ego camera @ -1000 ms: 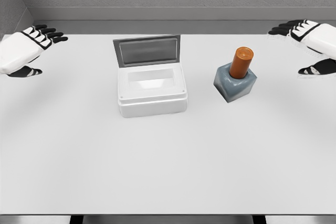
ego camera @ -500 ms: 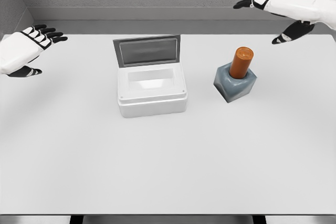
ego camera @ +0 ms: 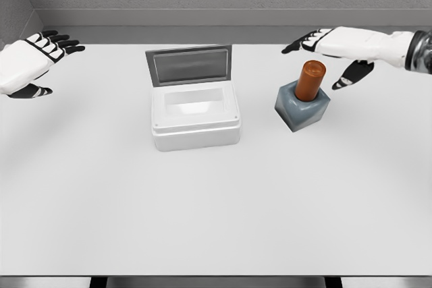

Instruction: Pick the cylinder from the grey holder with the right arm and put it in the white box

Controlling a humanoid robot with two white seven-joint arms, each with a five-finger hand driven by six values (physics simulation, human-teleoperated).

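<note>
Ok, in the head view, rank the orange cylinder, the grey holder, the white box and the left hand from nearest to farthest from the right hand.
1. Orange cylinder, just below the right hand, standing in the holder.
2. Grey holder, under the cylinder, right of centre.
3. White box, lid open, mid-table to the left.
4. Left hand, at the far left edge.
</note>
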